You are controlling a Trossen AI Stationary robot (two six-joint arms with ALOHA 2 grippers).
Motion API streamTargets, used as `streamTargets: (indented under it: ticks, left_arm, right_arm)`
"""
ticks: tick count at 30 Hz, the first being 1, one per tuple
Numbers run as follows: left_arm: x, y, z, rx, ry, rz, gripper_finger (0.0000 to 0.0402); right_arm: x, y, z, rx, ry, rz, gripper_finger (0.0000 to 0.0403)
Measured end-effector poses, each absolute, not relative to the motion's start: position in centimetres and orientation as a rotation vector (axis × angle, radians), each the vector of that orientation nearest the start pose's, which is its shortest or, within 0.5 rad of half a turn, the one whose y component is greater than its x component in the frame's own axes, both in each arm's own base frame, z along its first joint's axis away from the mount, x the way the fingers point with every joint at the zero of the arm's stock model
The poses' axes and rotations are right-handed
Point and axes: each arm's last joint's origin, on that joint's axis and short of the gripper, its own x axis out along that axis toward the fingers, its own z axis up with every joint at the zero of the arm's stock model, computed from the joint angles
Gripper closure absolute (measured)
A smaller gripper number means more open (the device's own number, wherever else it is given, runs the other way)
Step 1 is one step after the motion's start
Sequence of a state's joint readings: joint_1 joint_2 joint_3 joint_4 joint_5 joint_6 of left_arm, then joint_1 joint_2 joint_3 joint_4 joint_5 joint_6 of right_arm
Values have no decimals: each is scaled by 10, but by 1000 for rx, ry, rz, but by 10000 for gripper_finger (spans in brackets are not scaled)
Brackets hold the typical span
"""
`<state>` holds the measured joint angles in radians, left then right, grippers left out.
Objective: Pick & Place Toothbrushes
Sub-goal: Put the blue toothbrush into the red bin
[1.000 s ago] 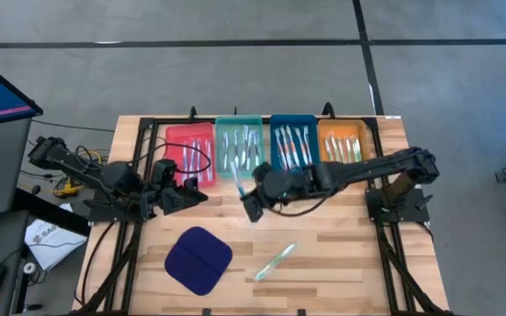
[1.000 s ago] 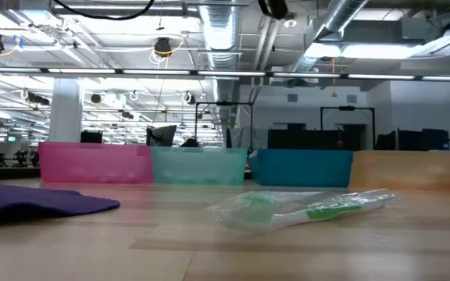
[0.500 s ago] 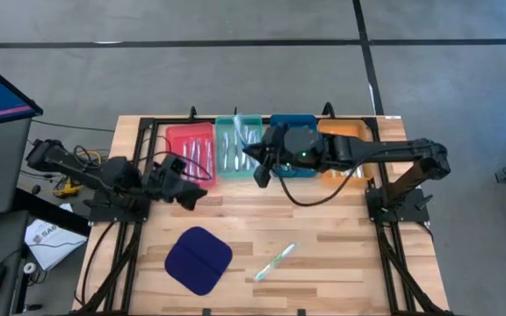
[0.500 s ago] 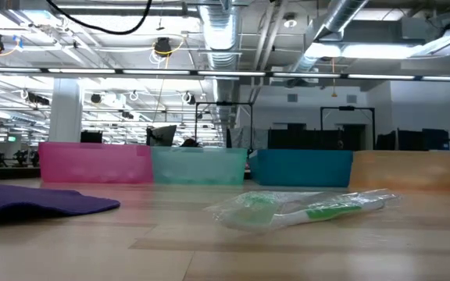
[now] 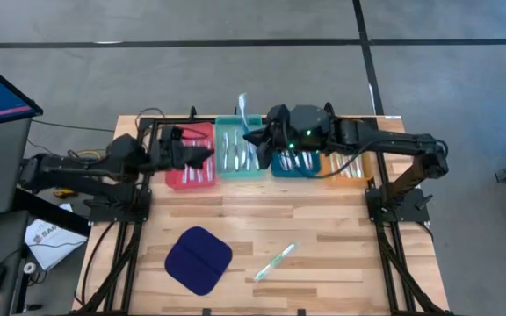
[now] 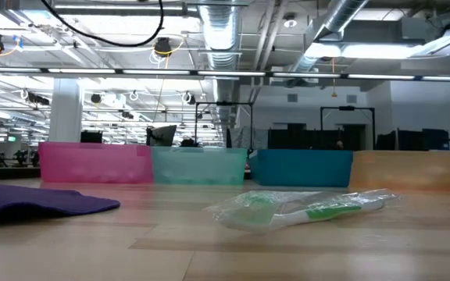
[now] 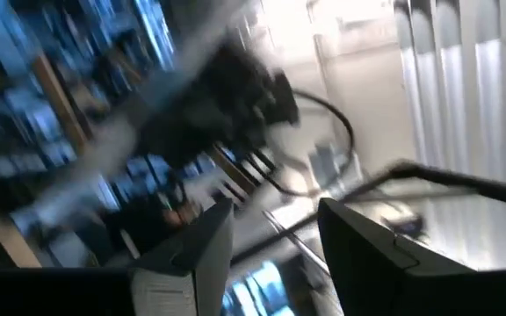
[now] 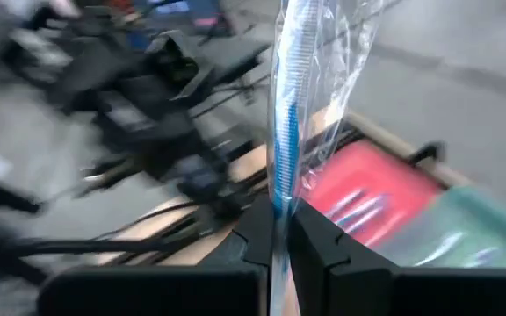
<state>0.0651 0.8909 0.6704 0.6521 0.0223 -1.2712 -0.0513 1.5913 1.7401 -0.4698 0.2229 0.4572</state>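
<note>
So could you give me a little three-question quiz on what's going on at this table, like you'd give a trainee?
1. True or false: the right gripper is shut on a wrapped toothbrush with a blue stripe.
2. Which tray does the left gripper hover over? A) red tray B) blue tray C) orange tray
3. Fill in: the one toothbrush still loose on the table, the green toothbrush, lies to the right of the dark blue ____.

Key: 1 true; 2 A; 3 pad.
</note>
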Motion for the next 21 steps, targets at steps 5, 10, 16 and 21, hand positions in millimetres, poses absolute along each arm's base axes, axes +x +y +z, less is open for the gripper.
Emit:
streamTargets:
  ticks: [5,10,16,21]
  left_arm:
    - [195,31,351,-1212,-478,-89,238]
    - [202,35,346,-1212,-463,-57,238]
    - [215,31,336,-1222,-407,-48,238]
    - [227,33,326,-1312,-364,-31,238]
  right_arm:
    - [344,-28,451,260,270,-104,388]
    - [339,-16,471,-100,212,-12,380]
    - [336,-17,480,-233,196,-137,393]
    - [335,-6,482,-503,215,-144,393]
